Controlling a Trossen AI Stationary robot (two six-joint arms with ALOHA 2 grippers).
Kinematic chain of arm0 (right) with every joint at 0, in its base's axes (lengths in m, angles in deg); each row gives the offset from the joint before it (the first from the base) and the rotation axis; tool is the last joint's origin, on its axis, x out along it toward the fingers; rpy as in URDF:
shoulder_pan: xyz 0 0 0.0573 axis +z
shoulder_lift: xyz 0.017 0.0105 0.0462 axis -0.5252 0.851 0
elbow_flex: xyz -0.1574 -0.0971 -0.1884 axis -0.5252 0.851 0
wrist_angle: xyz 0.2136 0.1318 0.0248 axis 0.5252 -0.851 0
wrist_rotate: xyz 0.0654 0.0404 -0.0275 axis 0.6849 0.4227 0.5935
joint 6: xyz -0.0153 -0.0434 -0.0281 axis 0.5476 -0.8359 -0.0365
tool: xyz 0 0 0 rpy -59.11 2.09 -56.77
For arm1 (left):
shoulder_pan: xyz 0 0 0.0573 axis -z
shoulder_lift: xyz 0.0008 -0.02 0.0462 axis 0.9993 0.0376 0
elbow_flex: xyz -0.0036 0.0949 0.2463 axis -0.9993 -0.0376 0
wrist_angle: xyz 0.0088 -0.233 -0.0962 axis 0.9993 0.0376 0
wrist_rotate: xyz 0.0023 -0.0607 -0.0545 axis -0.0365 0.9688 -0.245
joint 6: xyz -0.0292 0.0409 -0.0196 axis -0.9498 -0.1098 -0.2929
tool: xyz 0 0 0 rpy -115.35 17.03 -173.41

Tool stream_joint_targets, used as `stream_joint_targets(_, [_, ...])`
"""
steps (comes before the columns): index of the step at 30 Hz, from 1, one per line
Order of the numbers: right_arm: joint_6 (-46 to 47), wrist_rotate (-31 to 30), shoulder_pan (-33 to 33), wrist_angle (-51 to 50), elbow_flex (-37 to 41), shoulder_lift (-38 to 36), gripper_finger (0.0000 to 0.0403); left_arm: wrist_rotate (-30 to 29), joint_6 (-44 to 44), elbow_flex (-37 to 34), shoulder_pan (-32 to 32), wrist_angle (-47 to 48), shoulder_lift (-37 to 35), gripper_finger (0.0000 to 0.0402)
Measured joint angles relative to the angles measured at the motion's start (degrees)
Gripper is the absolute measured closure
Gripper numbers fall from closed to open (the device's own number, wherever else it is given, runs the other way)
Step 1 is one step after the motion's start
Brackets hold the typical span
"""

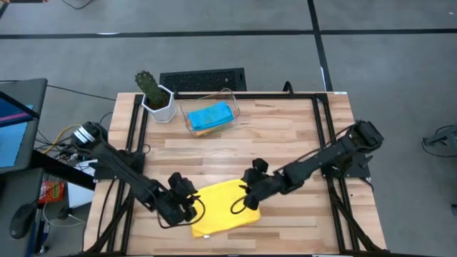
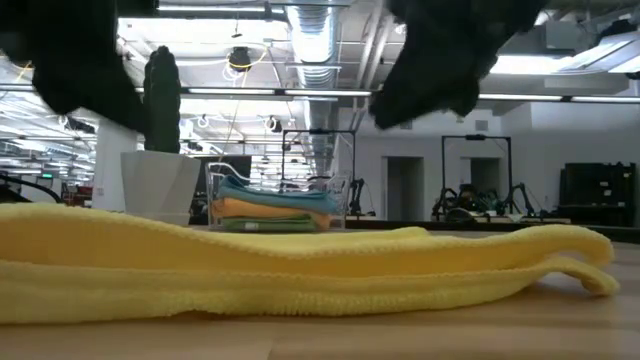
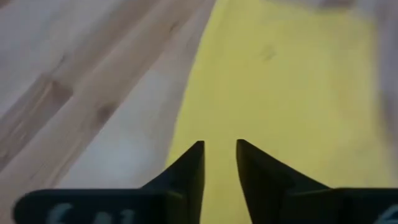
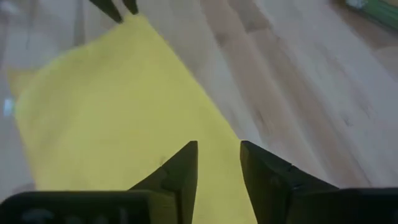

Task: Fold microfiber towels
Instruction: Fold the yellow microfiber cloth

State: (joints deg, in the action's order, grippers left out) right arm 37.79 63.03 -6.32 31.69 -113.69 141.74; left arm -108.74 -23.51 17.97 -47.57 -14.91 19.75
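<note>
Yellow towel (image 1: pixel 225 207) lies folded on the bench (image 1: pixel 285 135), between the left gripper (image 1: pixel 187 207) and right gripper (image 1: pixel 248 201), both narrowly parted, holding nothing. Soft, floppy, light: pinch corners.

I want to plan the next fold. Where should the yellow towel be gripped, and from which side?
Probably at the two corners of one short end of the yellow towel, each gripper coming down from above. It lies flat on the table, already folded once, so only its edges offer a pinchable lip. The left gripper and right gripper hover over opposite ends, jaws apart, holding nothing.
</note>
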Motion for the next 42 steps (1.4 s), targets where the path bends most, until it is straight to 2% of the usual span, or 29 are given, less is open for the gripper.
stream_joint_targets(6, [-6.1, 6.6, -4.3, -0.4, -0.1, 2.9, 0.0260, 6.0, 0.0, 0.0, -1.2, -1.6, 8.3, 0.0362])
stream_joint_targets(9, [-8.6, 8.0, -6.0, -2.6, 0.1, 5.0, 0.0257, 6.1, -0.7, 0.0, -1.3, -1.4, 10.6, 0.0377])
stream_joint_targets(14, [-9.7, 14.5, -9.4, -1.8, 1.5, 7.7, 0.0253, 7.0, 1.3, 0.0, -2.1, 1.9, 11.7, 0.0391])
stream_joint_targets(20, [-4.1, 17.1, -11.1, -2.3, 4.6, 8.5, 0.0256, 7.1, 6.3, 0.1, -5.8, 11.5, 11.7, 0.0395])
stream_joint_targets(26, [2.3, 18.6, -10.1, -4.3, 5.2, 7.0, 0.0259, 4.3, 21.2, -0.5, -12.8, 9.8, 11.7, 0.0396])
stream_joint_targets(30, [4.8, 18.7, -8.7, -4.4, 5.1, 5.6, 0.0255, 1.8, 31.2, -0.3, -18.2, 8.0, 11.3, 0.0396])
stream_joint_targets(34, [4.9, 17.5, -8.1, -4.3, 5.1, 3.0, 0.0253, 1.3, 37.0, 0.6, -21.2, 7.6, 8.5, 0.0396])
stream_joint_targets(40, [4.7, 11.5, -6.9, -3.6, 5.1, -1.5, 0.0253, 1.0, 38.1, 0.6, -21.8, 7.3, 0.1, 0.0396])
stream_joint_targets(42, [2.1, 9.6, -6.4, -2.6, 5.1, -2.3, 0.0253, 1.7, 35.6, 0.6, -20.9, 6.1, -3.2, 0.0396])
